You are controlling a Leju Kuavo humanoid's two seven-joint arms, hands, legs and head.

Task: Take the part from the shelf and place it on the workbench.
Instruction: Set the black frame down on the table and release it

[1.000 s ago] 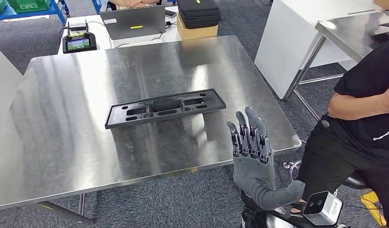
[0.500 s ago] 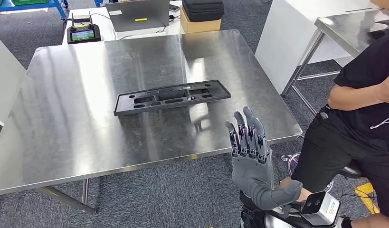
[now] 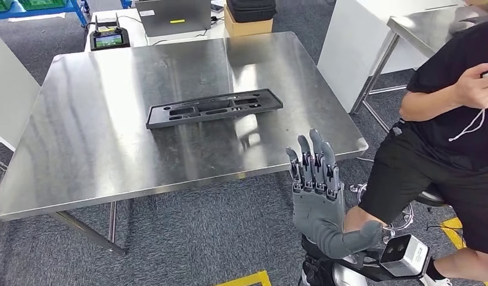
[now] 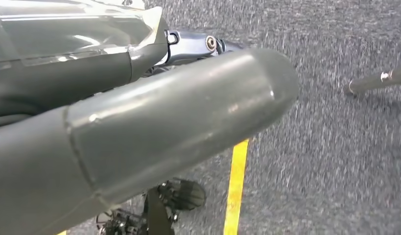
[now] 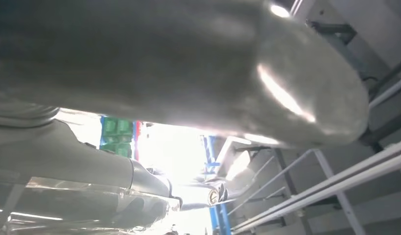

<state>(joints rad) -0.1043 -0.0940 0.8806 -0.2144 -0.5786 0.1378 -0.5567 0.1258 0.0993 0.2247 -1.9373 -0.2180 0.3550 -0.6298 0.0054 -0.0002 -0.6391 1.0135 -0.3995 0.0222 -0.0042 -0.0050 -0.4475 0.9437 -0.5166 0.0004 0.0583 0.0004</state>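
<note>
Black moulded plastic part (image 3: 214,108) lay flat on the stainless-steel counter (image 3: 80,155). Right hand (image 3: 316,196) hovered off its near edge, released, fingers extended; left hand (image 4: 139,132) state indeterminable.

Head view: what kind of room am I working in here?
Probably a robotics lab or test workshop: a bare stainless-steel workbench holding a long black plastic moulded part, a black handheld controller with a lit screen beside a closed grey laptop, and grey carpet with yellow floor tape.

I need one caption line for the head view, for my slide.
Black part lies flat on the steel workbench; the robot's open right hand is raised beside a seated person.
</note>
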